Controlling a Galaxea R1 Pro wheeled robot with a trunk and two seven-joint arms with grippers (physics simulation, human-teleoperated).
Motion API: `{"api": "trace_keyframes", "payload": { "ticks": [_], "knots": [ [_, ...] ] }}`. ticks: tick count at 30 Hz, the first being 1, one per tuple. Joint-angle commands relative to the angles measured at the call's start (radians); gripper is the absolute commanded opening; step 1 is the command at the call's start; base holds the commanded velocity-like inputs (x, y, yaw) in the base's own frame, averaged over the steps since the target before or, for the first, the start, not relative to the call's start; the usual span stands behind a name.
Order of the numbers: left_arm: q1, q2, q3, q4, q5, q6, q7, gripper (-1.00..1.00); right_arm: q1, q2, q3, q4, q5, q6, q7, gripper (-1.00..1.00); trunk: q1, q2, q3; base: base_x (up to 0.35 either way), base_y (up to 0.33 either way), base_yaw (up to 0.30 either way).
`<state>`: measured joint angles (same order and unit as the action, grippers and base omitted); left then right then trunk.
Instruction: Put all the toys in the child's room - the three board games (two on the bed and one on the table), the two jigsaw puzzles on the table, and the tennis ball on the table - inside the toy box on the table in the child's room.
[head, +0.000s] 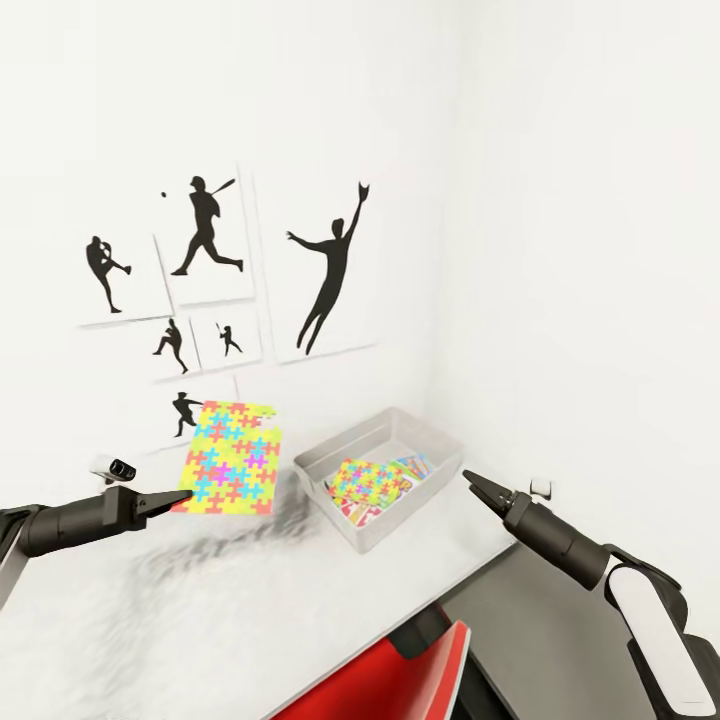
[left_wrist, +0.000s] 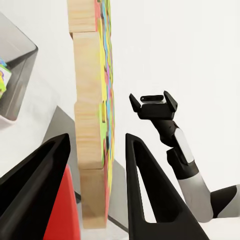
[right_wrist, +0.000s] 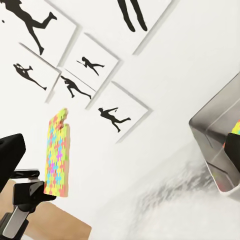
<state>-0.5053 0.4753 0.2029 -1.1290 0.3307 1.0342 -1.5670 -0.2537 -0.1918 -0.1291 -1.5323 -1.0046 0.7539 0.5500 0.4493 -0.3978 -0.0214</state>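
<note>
My left gripper is shut on the lower edge of a jigsaw puzzle, which it holds nearly upright above the table. In the left wrist view the puzzle stands edge-on between the fingers, its wooden back showing. To the right sits the grey toy box, holding another jigsaw puzzle on top of colourful board games. My right gripper hovers open beside the box's right end and holds nothing. The right wrist view takes in the held puzzle and the box corner.
The table stands in a white corner, with black silhouette pictures on the wall behind it. A red chair is tucked under its front edge. The dark grey floor lies at the right, below my right arm.
</note>
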Motion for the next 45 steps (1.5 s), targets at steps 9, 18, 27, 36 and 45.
{"api": "trace_keyframes", "payload": {
  "ticks": [9,18,27,36,45],
  "knots": [
    [-0.001,0.000,0.000,0.000,0.001,0.010,-0.004,-1.00,-0.001,0.000,0.000,0.000,-0.003,0.007,0.001,1.00,0.001,-0.002,-0.002,0.023,-0.002,0.011],
    [-0.001,0.000,0.000,0.000,0.001,0.010,-0.004,-1.00,-0.001,0.000,0.000,0.001,-0.003,0.007,0.001,1.00,0.001,-0.002,-0.002,0.031,0.000,0.000],
    [-0.001,0.000,0.000,0.000,0.001,0.010,-0.004,-1.00,-0.001,0.000,0.000,0.001,-0.003,0.007,0.001,1.00,0.001,-0.002,-0.002,0.082,0.000,0.000],
    [-0.001,0.000,0.000,0.000,0.001,0.010,-0.004,-1.00,-0.001,0.000,0.000,0.001,-0.003,0.007,0.001,1.00,0.001,-0.002,-0.002,0.070,0.000,0.000],
    [-0.001,0.000,0.000,0.000,0.001,0.008,-0.004,-1.00,-0.001,0.000,0.000,0.001,-0.003,0.007,0.001,1.00,0.001,-0.002,-0.002,0.031,0.000,0.000]
  ]
}}
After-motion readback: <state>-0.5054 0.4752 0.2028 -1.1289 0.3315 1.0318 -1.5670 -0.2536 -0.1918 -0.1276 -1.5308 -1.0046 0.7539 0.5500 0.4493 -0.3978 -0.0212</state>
